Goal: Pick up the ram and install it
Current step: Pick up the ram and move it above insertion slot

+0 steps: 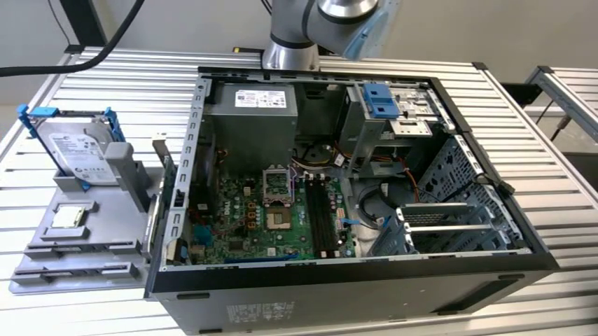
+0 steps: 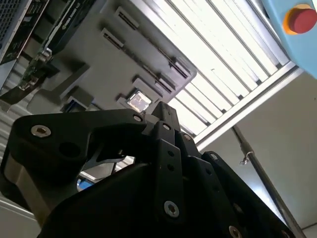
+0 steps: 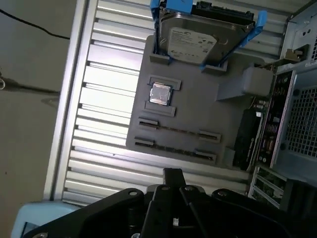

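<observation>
Slatted metal table (image 1: pixel 523 77) carries an open computer case (image 1: pixel 374 294) lying on its side, lid off, motherboard (image 1: pixel 252 210) exposed. The two long black slots (image 1: pixel 323 217) on the board sit side by side near its middle. Nothing is seated in them. On the exterior view's left, just beside the case, sits a grey tray (image 1: pixel 103 224). A hard drive (image 1: pixel 80 150) stands upright in a blue bracket (image 1: pixel 38 115) at the tray's far end, and a small square chip (image 1: pixel 70 218) lies flat in a recess below it. In the first wrist view the ram (image 3: pixel 178 130) shows as a thin dark strip on the tray, running between two end clips in the row next to the chip, well apart from the case's slots. The arm (image 1: pixel 304 28) enters at the top of the exterior view, behind the case. The gripper (image 3: pixel 173 172) hangs above the table slats just off the tray's edge on the ram side, high above the ram and not touching it. In both wrist views its black linkage converges to a single tip (image 2: pixel 163 106). Jaws are drawn together with nothing between them.
</observation>
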Motion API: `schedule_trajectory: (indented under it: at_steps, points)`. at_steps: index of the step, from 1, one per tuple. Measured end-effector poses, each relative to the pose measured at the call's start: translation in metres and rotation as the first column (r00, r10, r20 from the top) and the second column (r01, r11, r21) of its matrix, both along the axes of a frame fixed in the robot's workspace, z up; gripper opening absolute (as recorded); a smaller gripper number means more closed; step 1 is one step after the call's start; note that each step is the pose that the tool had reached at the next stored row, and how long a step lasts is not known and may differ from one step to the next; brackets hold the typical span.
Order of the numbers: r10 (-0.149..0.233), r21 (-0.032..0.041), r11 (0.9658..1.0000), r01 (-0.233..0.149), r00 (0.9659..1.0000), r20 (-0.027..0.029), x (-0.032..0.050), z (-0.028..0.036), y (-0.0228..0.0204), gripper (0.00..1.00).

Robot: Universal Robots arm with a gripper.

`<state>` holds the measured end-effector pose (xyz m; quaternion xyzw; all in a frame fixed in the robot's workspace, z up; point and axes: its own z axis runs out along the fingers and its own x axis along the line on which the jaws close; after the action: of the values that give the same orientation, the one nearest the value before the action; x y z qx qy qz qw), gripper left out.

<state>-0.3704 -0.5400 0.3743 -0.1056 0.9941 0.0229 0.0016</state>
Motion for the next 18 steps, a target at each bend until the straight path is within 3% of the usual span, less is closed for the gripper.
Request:
schedule_trajectory:
  at_steps: [4, 7, 11, 15, 18]
  points:
    - [0.072, 0.0001, 0.9974, -0.072, 0.9974, 0.0001, 0.0000, 0.0000, 0.0000, 0.00]
    - [0.127, 0.0001, 0.9920, -0.127, 0.9920, 0.0001, 0.0000, 0.0000, 0.0000, 0.00]
    - [0.197, 0.0000, 0.9805, -0.197, 0.9805, 0.0000, -0.0001, 0.0000, 0.0000, 0.00]
    - [0.259, 0.0000, 0.9659, -0.259, 0.9659, 0.0001, -0.0002, 0.0000, 0.0000, 0.00]
    - [0.259, 0.0000, 0.9658, -0.259, 0.9658, 0.0000, -0.0002, 0.0000, 0.0000, 0.00]
